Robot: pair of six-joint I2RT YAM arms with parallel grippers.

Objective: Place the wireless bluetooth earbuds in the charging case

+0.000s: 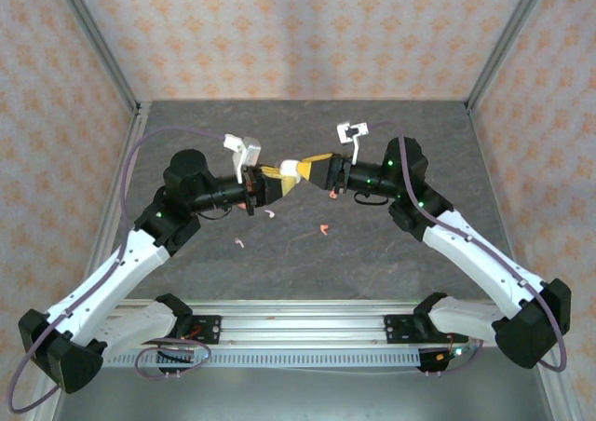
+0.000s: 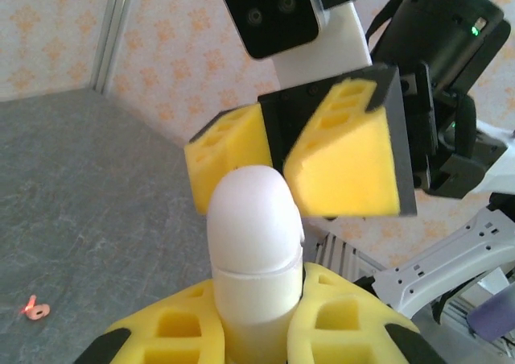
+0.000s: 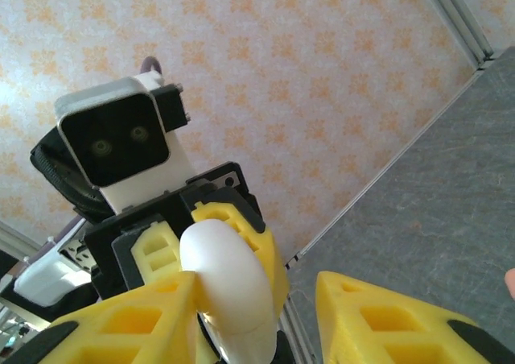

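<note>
A white pebble-shaped plastic charging case is held aloft above the grey stone-patterned table, clenched at its lower half between the yellow foam fingers of the left gripper. The right gripper faces it with jaws released: one foam finger lies against the case's domed top and the other stands well apart.

The earbuds are not yet in the case. A coral-pink stemmed earbud and two white stemmed earbuds lie scattered on the table beneath the arms.

The lid appears to be what must be dealt with next. It would best be taken squarely above the seam while the base is kept firmly pinched and level, so that the smooth shell is not twisted out of the foam.

The case's hinge side and lower half are hidden by the fingers, and it cannot be told whether the lid is latched. A fourth small coral shape near the right wrist is too small to be identified with confidence.
</note>
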